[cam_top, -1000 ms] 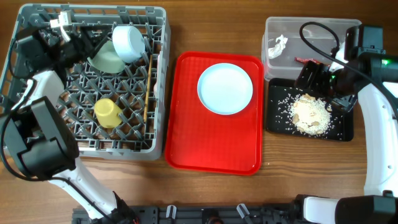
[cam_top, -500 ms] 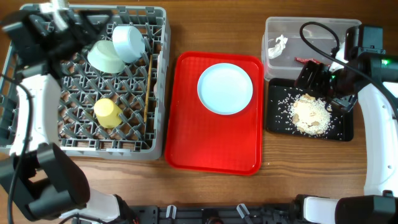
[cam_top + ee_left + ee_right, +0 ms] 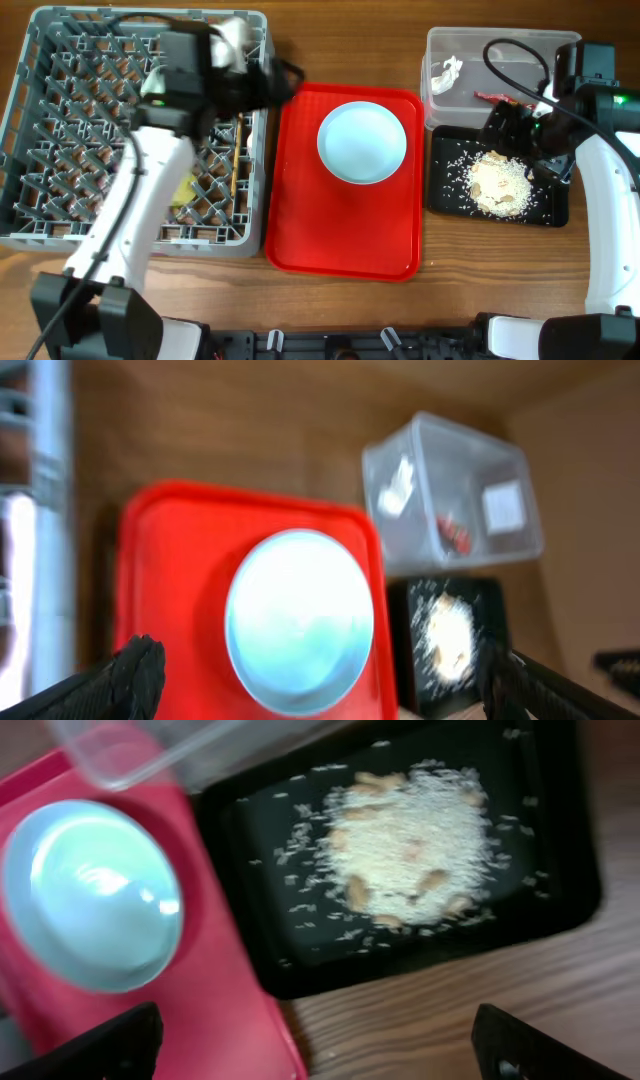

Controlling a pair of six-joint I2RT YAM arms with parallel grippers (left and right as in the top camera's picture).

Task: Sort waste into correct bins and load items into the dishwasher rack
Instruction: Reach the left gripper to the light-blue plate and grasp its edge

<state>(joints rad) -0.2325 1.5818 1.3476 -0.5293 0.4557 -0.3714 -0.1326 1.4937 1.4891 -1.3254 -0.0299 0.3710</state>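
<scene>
Although the waste appears sorted, one dish lies outside the rack, so I judge the task well advanced but not finished.

1. Nearest the robot, left of the red tray [image 3: 300, 230], the grey rack [image 3: 60, 200] holds the yellow cup [image 3: 188, 186], with the chopsticks [image 3: 237, 160] lying along the side next to the tray. The left arm covers much of the rack, so other dishes cannot be confirmed.
2. On the red tray, in its far half, sits the light blue plate [image 3: 362, 142], flat and apparently clean. It is not yet loaded.
3. Just right of the red tray, the black tray [image 3: 545, 205] holds the food scraps [image 3: 497, 185] in a heap with loose grains around it. The right claw [image 3: 325, 1042] hangs over this tray, spread wide and empty.
4. Beyond the black tray, off the red tray's far right corner, the clear tub [image 3: 560, 45] contains the white tissue [image 3: 447, 72] and the red wrapper [image 3: 493, 97].
5. At the red tray's far left corner, the left claw [image 3: 325, 675] is released, holds nothing, and faces the plate.

No waste is seen loose on the counter [image 3: 450, 280]. Outstanding item: moving the plate into the rack.
</scene>
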